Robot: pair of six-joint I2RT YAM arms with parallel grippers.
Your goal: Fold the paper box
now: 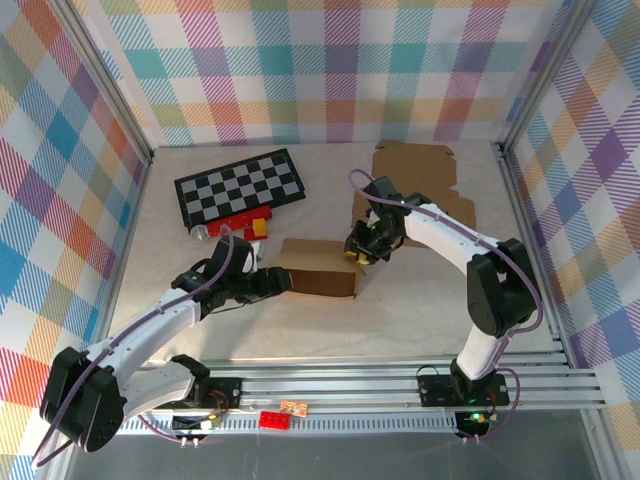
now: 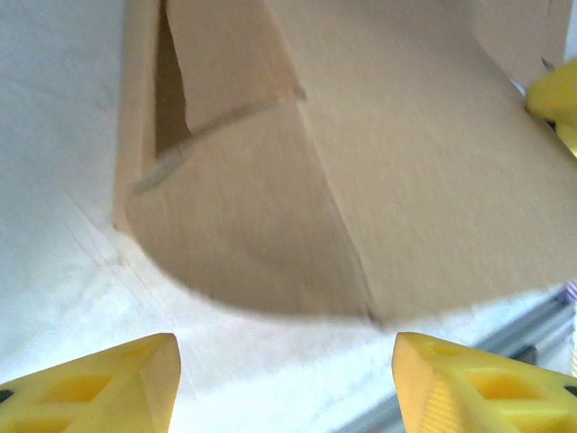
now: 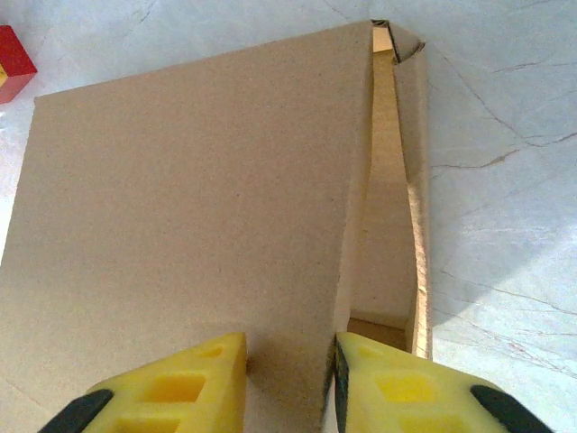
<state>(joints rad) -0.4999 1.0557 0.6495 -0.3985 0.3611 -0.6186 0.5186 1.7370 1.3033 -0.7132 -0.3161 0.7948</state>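
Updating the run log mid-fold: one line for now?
left gripper open, facing paper box | right gripper shut on its edge | fold unfinished

pale marbled table (image 1: 420, 320), brown paper box (image 1: 320, 268) mid-table, checkerboard (image 1: 240, 187), flat cardboard (image 1: 430, 165) at back

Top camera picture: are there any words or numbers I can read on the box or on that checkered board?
None: there is no word, number or sign that can be read.
The paper box is plain brown cardboard with nothing printed on it, in the wrist views too.
The checkered board has just black and white squares, no letters or digits.
The small tan piece on the front rail is too small to tell whether it carries any marks.
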